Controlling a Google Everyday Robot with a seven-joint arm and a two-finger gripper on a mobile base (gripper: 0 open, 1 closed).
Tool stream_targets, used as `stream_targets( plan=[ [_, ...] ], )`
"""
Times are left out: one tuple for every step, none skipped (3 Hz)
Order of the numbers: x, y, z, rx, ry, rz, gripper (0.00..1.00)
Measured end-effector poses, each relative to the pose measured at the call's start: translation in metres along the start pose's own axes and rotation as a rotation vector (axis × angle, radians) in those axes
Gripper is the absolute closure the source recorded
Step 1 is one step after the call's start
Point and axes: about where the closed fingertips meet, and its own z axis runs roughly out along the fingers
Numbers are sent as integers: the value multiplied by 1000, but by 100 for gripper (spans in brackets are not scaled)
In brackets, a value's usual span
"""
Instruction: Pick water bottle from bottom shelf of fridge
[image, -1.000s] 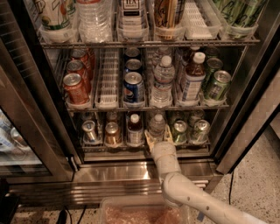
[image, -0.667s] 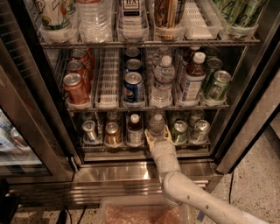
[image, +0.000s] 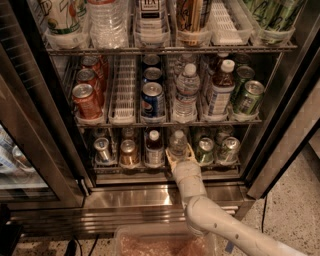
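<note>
Nearest me is a clear plastic bin (image: 131, 239) on the floor. The white arm (image: 225, 227) climbs from the lower right, over the bin's right corner, toward the fridge (image: 280, 125). It passes over the fridge's shiny steel base (image: 125, 199) and ends in the gripper (image: 180, 157), which sits at the front lip of the bottom shelf (image: 130, 170).

The water bottle (image: 178, 142) is right there, in the lane fourth from the left. It stands upright with its white cap on top, its long axis vertical, and its lower body meets the gripper head-on. The bottle lies straight ahead of the claw and rises just above it, not off to either side. The claw is already clamped on it.

The fit is tight. A dark-liquid bottle (image: 153, 148) stands in the lane just to the left and a green can (image: 205, 150) just to the right. I judge any pull must come straight back along the lane and stay level, so the bottle stays upright and doesn't knock either neighbour.

Farther back and higher, the middle rack holds a Pepsi can (image: 152, 99) and a second clear water bottle (image: 187, 92). That second bottle is not my target.
</note>
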Motion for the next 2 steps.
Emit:
stream_targets(
  plan=[
    [0, 0, 0, 0, 0, 0, 100],
    [-4, 4, 0, -26, 6, 37, 100]
  ],
)
